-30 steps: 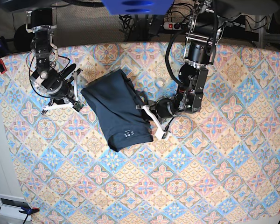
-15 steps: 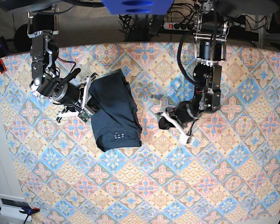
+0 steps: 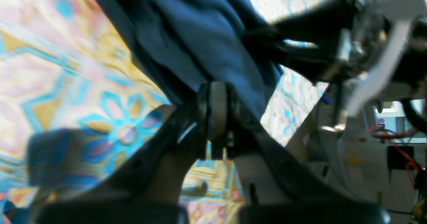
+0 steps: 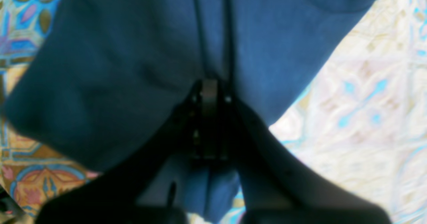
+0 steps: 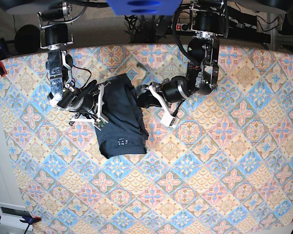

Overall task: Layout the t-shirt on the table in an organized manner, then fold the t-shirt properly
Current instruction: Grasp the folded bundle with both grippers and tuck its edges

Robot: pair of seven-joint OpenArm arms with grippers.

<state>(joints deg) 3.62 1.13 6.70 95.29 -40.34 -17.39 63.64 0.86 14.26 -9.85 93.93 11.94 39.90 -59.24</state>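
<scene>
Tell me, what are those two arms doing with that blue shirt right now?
Left gripper and right gripper: fingers shut, neither holding the t-shirt. Shirt bunched, not laid flat, on the table. Nothing in the way.

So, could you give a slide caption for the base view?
Both grippers, left and right, hover near the bunched navy t-shirt on the tiled table.

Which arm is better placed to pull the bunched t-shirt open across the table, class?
Neither alone, probably. The right gripper and left gripper are both shut and empty near opposite edges of the t-shirt, so they look placed to take hold and draw apart together over the table.
</scene>
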